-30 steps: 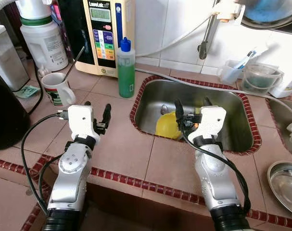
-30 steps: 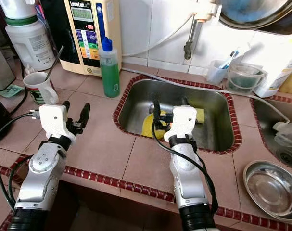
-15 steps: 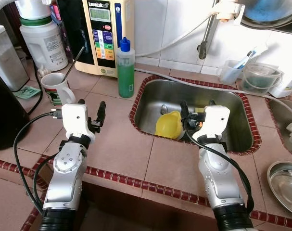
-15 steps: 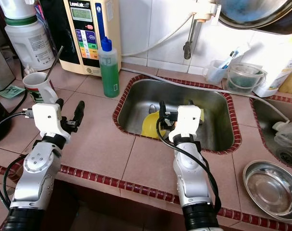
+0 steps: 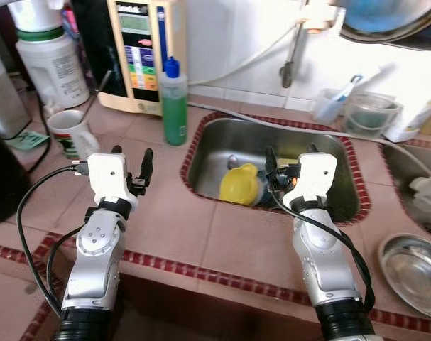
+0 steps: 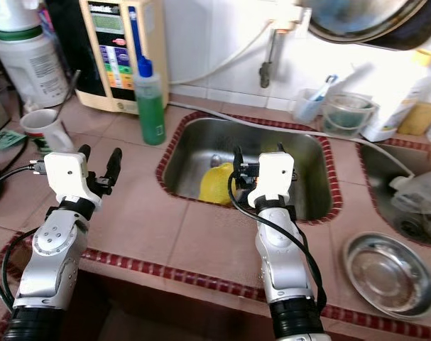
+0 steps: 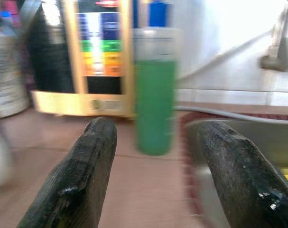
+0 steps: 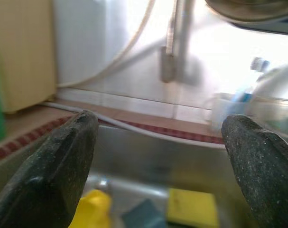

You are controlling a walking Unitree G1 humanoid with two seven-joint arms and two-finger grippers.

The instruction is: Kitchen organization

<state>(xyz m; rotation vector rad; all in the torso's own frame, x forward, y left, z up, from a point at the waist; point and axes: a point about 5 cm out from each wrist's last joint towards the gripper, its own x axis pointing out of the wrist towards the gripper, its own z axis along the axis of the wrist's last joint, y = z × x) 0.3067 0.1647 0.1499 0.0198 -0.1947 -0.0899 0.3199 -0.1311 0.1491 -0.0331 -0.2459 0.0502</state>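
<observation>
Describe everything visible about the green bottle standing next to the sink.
The green bottle stands upright on the tiled counter, near the left rim of the steel sink and in front of the cream wall appliance. It looks like clear plastic filled almost to the shoulder with green liquid, topped by a blue cap with a narrow spout. Nothing holds it; the left end effector, fingers open, is apart from it, pointed its way in the left wrist view.

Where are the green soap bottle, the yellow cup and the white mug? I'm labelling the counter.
green soap bottle [image 5: 175, 108], left eye view, on its green body.
yellow cup [image 5: 238, 186], left eye view, on its side.
white mug [image 5: 66, 133], left eye view, on its wall.
</observation>
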